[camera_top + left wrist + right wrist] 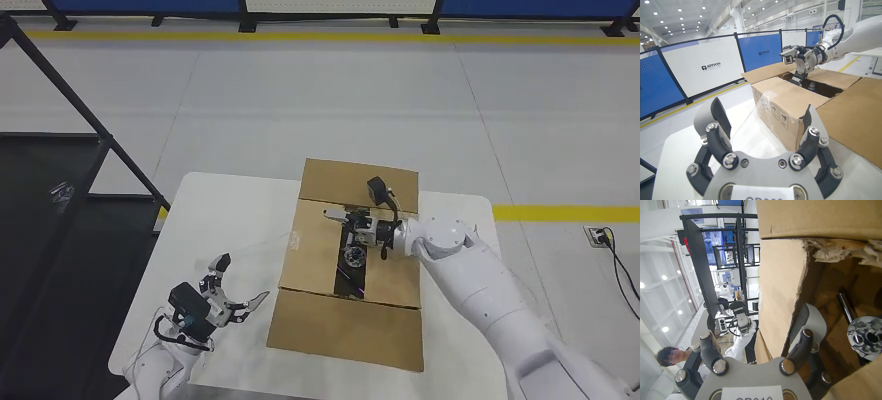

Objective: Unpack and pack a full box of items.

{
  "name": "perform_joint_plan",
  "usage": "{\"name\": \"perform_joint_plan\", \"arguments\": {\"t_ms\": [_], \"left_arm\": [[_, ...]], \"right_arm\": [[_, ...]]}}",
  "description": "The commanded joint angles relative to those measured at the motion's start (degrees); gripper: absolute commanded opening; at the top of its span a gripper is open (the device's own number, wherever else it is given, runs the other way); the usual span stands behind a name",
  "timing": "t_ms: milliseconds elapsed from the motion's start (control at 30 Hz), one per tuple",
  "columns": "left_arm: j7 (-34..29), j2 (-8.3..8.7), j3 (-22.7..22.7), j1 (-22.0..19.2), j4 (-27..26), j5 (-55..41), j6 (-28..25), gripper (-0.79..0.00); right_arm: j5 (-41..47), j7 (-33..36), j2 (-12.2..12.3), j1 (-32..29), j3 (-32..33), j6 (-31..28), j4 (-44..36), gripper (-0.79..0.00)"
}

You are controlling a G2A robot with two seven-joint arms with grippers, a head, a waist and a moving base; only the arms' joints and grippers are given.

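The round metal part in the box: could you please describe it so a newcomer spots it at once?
On the white table stands a cardboard box, flaps parted over a dark gap. In that gap, by the right pincer, lies a grey notched disc with a dark rod, unlike the pale crumpled paper nearby.

Box flaps [345,330] hide most contents; geared metal part [865,336] cut off at edge

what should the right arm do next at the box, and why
Probably close the right gripper on the cardboard flap: its open fingers straddle the flap's edge, one inside the box, one outside. Gripping would let it fold the flap back and expose the toothed metal part inside.
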Motion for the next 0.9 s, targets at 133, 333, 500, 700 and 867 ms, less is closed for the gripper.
{"name": "perform_joint_plan", "arguments": {"t_ms": [133, 333, 500, 700, 867], "left_arm": [[-0.2, 0.05, 0.3, 0.5, -1.1, 0.8, 0.0, 0.0], [-1.4, 0.11, 0.6, 0.9, -2.4, 1.7, -0.1, 0.0], [-2.8, 0.26, 0.9, 1.5, -4.2, 4.4, 0.3, 0.0], [-6.3, -0.17, 2.4, 1.6, -6.1, 4.9, 4.9, 0.0], [-8.9, -0.65, 4.0, 1.0, -6.9, 4.8, 8.0, 0.0]], "right_arm": [[4.4, 4.3, -0.7, 1.0, 1.9, -1.2, 2.3, 0.0], [7.1, 6.3, -1.4, 1.6, 3.3, -1.8, 2.4, 0.0], [9.1, 4.3, -2.3, 1.9, 4.2, -1.4, 1.1, 0.0], [10.3, 1.2, -3.5, 1.6, 4.5, -3.7, -1.2, 0.0], [11.2, 0.7, -4.6, 1.3, 4.6, -5.5, -3.4, 0.0]]}}
